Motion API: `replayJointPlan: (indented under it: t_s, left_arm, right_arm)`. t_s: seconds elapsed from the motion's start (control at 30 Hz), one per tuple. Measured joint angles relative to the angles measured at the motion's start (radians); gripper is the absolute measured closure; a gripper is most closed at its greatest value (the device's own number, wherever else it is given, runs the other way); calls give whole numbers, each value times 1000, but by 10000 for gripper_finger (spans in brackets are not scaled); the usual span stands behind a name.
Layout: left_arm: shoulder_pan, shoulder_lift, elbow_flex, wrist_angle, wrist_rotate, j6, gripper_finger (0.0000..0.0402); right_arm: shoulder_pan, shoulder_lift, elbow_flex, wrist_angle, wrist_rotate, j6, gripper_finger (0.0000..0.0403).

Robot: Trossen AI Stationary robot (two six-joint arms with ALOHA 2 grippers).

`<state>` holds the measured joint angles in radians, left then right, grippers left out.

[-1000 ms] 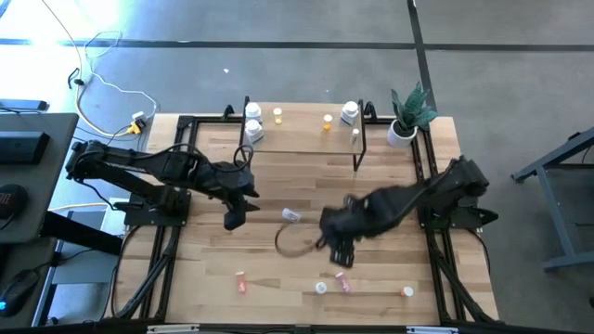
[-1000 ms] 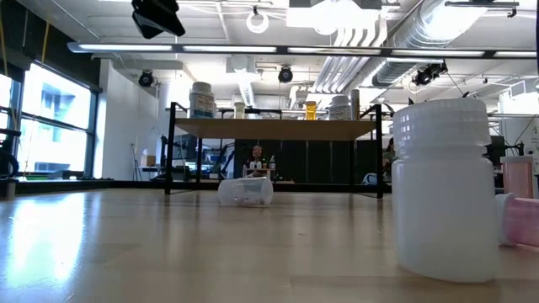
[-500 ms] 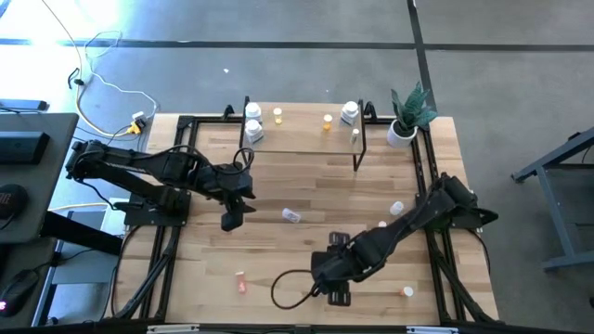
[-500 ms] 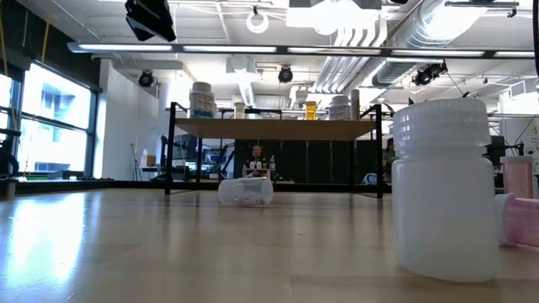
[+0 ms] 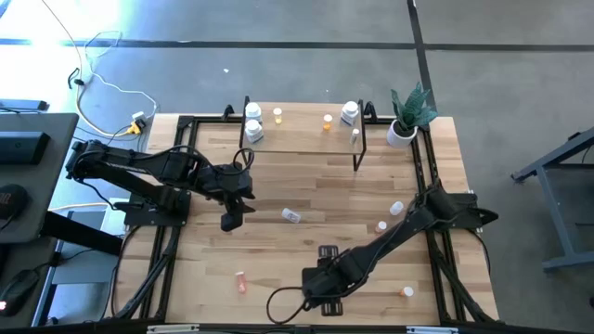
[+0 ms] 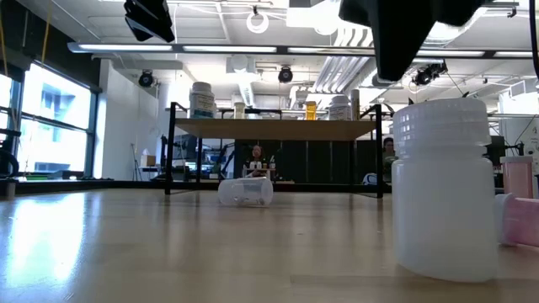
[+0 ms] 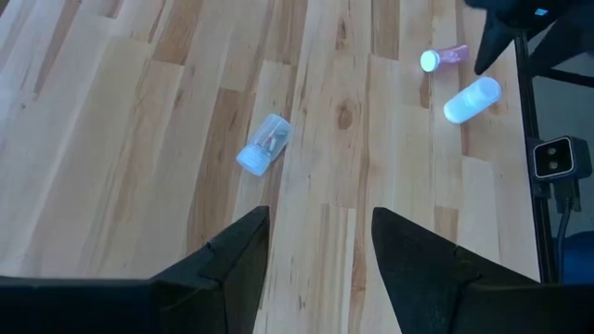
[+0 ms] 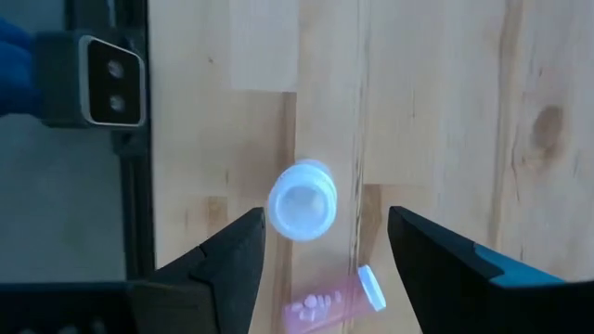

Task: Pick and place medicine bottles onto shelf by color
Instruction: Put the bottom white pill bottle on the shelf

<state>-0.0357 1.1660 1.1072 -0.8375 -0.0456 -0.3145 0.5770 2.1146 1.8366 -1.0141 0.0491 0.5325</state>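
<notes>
The right claw (image 8: 320, 243) hangs half-open and empty over an upright white bottle (image 8: 302, 200) near the surface's (image 5: 306, 186) front edge, seemingly not touching it. The left claw (image 7: 318, 243) waits half-open, empty, above a fallen bottle (image 7: 264, 146).

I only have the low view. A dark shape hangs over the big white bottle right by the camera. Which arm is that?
Observer: The right arm. In the high view it stretches across the table to its front edge.
Operator: Is its claw open?
Observer: Yes. In the right wrist view, the right claw is open, and the white bottle shows in the gap, cap up.
Operator: And the left one?
Observer: The left claw is open and empty, hovering mid-table near the clear bottle lying on its side.
</notes>
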Motion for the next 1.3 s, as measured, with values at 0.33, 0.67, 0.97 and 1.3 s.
replayJointPlan:
  t_s: [0.33, 0.67, 0.97, 1.3]
  left_arm:
    - [0, 0, 0, -4, 0, -10, 222]
    - [0, 0, 0, -4, 0, -15, 222]
    - [0, 0, 0, -4, 0, -6, 222]
    - [12, 1, 0, -12, 1, 19, 222]
  right_arm:
    - [7, 66, 0, 49, -44, -17, 183]
    - [13, 99, 0, 38, -47, 28, 232]
    - [13, 99, 0, 45, -62, 51, 289]
    - [-28, 43, 0, 43, -71, 95, 284]
